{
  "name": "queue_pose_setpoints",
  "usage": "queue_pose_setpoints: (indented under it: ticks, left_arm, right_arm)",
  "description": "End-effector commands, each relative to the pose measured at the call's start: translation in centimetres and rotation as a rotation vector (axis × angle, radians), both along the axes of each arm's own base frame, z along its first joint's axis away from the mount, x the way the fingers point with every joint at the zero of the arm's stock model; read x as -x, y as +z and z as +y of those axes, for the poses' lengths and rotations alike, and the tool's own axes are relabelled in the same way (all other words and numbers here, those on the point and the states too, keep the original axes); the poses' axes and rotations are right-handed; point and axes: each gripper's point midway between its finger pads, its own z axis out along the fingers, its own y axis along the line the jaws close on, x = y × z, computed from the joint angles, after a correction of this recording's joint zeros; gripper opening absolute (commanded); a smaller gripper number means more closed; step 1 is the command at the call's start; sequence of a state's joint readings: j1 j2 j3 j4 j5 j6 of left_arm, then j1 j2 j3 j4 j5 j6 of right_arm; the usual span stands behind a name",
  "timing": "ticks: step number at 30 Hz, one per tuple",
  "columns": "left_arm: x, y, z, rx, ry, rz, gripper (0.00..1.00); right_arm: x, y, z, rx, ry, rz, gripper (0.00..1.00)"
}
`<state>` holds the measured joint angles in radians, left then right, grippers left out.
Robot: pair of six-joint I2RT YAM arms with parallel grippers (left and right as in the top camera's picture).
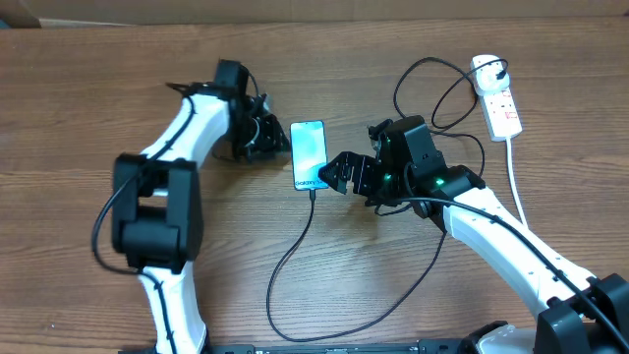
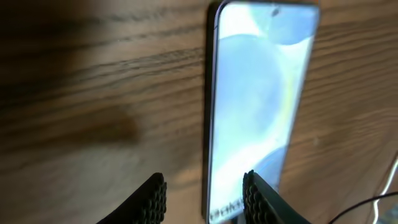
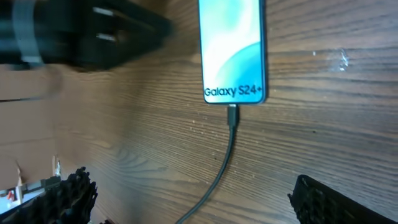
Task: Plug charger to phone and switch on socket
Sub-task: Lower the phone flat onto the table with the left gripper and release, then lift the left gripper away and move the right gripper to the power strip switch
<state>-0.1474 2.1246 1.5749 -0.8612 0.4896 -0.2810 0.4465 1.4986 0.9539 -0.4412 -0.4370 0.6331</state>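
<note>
The phone (image 1: 309, 154) lies flat on the table, its cyan screen up and the "Galaxy S24+" text at its near end. The charger's thin black cable (image 1: 295, 246) has its small tip in the phone's port (image 3: 232, 115). Its black plug (image 1: 488, 71) sits in the white socket (image 1: 499, 101) at the far right. My left gripper (image 2: 205, 200) is open, its fingers above the table just left of the phone. My right gripper (image 3: 199, 199) is wide open and empty above the table, just right of the phone's near end.
The cable loops toward the table's front edge (image 1: 285, 334) and back up to the socket. The socket's thick white cord (image 1: 515, 182) runs down the right side. The left gripper shows as a dark blur in the right wrist view (image 3: 81, 37).
</note>
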Motion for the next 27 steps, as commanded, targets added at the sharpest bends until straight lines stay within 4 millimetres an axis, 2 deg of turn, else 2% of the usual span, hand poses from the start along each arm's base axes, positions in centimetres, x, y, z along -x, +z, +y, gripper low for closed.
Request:
queue_pose_setpoints:
  ticks: [1,5,7,8,9,10,11,16,19,23,24,27]
  left_arm:
    - [-0.5,7.3,1.5,-0.045,0.009,-0.181,0.38]
    - [0.8,13.4,3.5,-0.138,0.043,-0.31,0.4]
    - [2.1,16.4,4.6,-0.184,0.066,-0.369,0.45]
    - [2.8,17.7,5.1,-0.205,0.076,-0.393,0.51]
    - [3.6,19.0,5.6,-0.225,0.088,-0.417,0.67]
    - [4.5,20.2,6.1,-0.242,0.098,-0.439,0.88]
    - [5.4,21.3,6.6,-0.257,0.108,-0.458,0.99]
    - [9.7,25.5,7.8,-0.276,0.139,-0.536,1.0]
    - [12.0,27.5,8.2,-0.267,0.15,-0.588,1.0]
    - [14.5,29.5,8.5,-0.251,0.167,-0.644,1.0]
    - [15.1,30.0,8.6,-0.248,0.17,-0.66,1.0]
    - [16.4,30.5,8.8,-0.246,0.172,-0.674,0.99]
  right_arm:
    - [-0.3,0.8,-0.4,0.016,-0.002,-0.024,1.0]
    - [-0.4,2.6,-0.6,0.051,0.048,-0.044,1.0]
    - [-1.0,4.4,-1.5,0.095,0.039,-0.056,1.0]
    - [-1.5,5.6,-2.3,0.126,0.021,-0.064,1.0]
    - [-1.9,6.6,-3.1,0.158,-0.004,-0.071,1.0]
    - [-2.4,7.8,-4.2,0.193,-0.039,-0.078,1.0]
    - [-2.9,9.3,-5.5,0.23,-0.071,-0.092,1.0]
    - [-4.7,15.9,-14.1,0.385,-0.309,-0.143,1.0]
    - [-6.0,18.6,-20.0,0.415,-0.475,-0.178,1.0]
    - [-7.1,19.3,-26.2,0.409,-0.612,-0.161,1.0]
    - [-7.7,18.9,-28.0,0.398,-0.63,-0.143,1.0]
    - [-8.8,17.1,-31.2,0.367,-0.659,-0.085,1.0]
